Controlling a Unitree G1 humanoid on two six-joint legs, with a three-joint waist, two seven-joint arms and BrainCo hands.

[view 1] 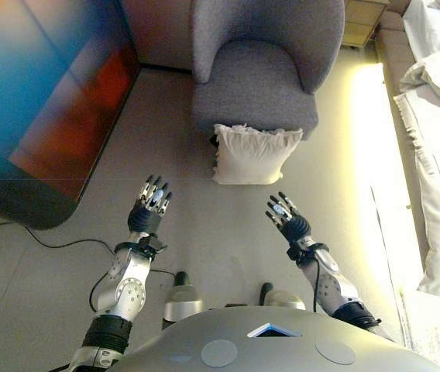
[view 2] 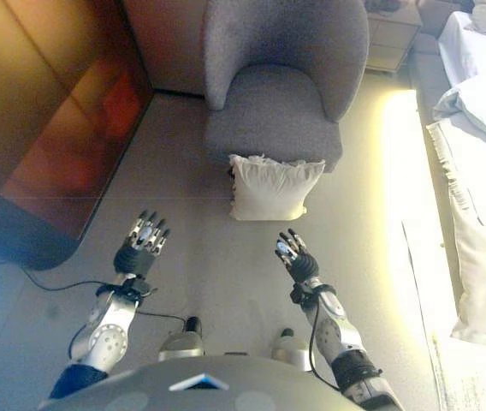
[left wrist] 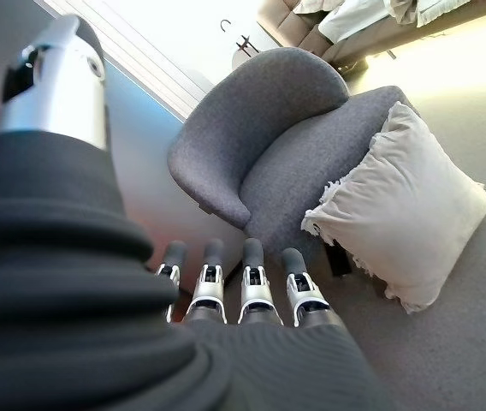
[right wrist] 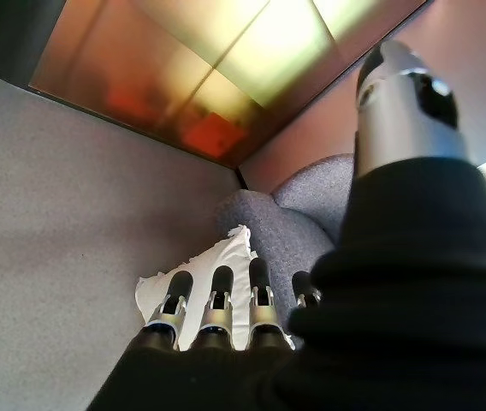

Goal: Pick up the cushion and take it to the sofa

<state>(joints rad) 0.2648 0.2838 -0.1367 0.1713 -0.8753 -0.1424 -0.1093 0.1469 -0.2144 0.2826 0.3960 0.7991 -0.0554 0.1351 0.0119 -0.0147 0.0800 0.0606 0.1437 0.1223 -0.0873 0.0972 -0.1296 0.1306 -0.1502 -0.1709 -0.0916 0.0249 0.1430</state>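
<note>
A: Where's the cushion [view 1: 252, 154]?

B: On the grey carpet [view 1: 204, 232], standing upright and leaning against the front of the grey armchair [view 1: 260, 70]. It's cream-white with a frilled edge along its top, and it touches the front edge of the armchair's seat.

A: And the hands?

B: Both are raised in front of the armchair, on the robot's side of the cushion, and neither touches it. The left hand [view 1: 151, 203] is off to the cushion's left, the right hand [view 1: 285, 215] just short of its lower right corner. The fingers of each are straight and spread, holding nothing. The left wrist view shows those fingers [left wrist: 250, 282] in a row, pointing at the armchair with the cushion beyond them.

A: What else is around the armchair?

B: To its left, a large dark glossy panel [view 1: 42, 101] with blue and orange reflections. To its right, a bright strip of light runs along the carpet beside a bed with white bedding [view 1: 437, 108]. A small pale cabinet [view 2: 393, 30] stands behind the armchair's right side.
</note>
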